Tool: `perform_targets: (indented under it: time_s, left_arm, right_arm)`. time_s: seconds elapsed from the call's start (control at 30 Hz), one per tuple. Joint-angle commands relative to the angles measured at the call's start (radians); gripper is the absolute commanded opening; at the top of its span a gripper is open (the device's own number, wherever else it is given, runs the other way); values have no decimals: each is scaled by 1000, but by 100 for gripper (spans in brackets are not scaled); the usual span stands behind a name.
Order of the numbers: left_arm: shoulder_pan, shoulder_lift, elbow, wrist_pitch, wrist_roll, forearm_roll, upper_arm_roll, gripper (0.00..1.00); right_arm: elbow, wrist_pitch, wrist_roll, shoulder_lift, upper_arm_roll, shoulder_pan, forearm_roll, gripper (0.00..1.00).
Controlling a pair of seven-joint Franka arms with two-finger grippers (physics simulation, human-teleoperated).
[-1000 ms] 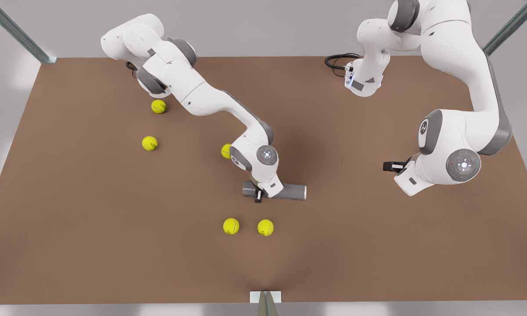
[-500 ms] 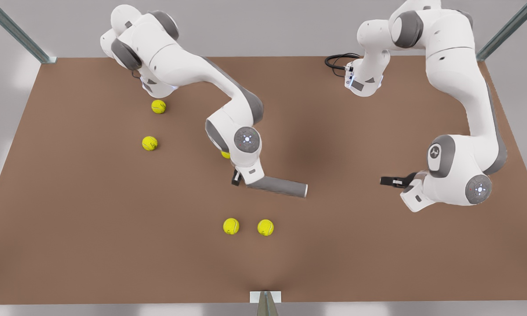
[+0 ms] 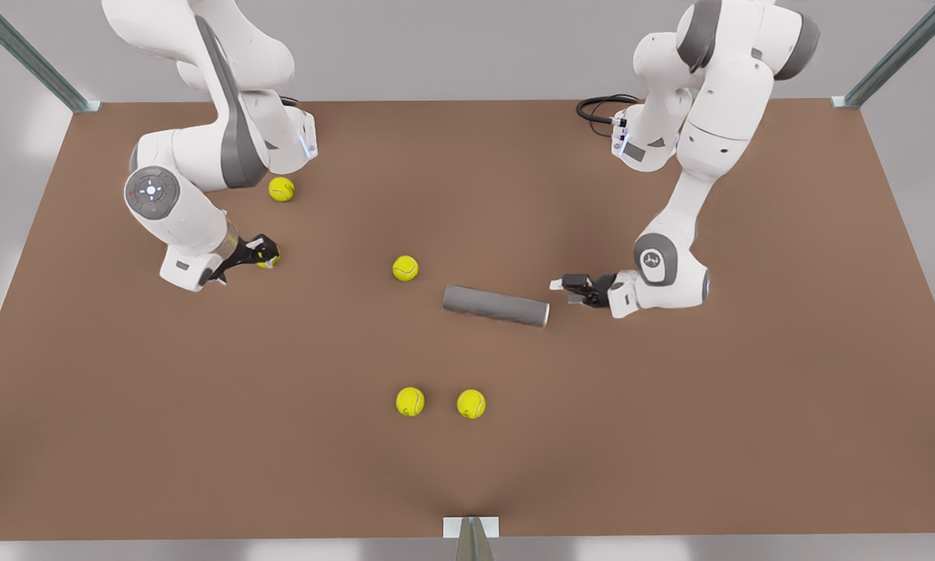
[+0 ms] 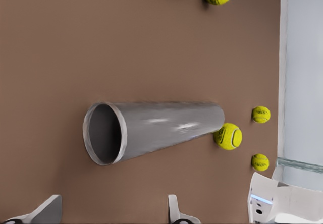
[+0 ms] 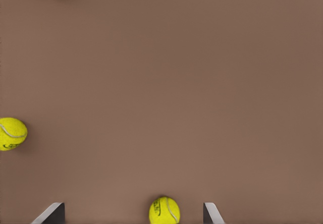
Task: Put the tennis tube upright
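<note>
Smooth grey metallic tennis tube lies flat

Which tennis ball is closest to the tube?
The lone ball off the tennis tube's rimless end, on the front view's left; the other four lie farther off.

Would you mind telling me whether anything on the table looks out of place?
The tennis tube lies on its side mid-table, open end facing the left gripper. The right gripper is empty above the table.

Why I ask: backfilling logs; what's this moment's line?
tennis tube: lying flat | left gripper: facing its rim, jaws open | right gripper: above table, jaws open
</note>
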Motion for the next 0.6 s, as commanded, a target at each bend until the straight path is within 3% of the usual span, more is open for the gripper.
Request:
perform_targets:
  time_s: [0.0, 0.57]
  left_arm:
    - [2, 6, 0, 0, 3, -130, -6, 100]
    - [-14, 58, 3, -3, 94, -222, -46, 100]
  right_arm:
    - [0, 2, 0, 0, 0, 5, 0, 100]
    - [71, -11, 101, 54, 1, -32, -5, 100]
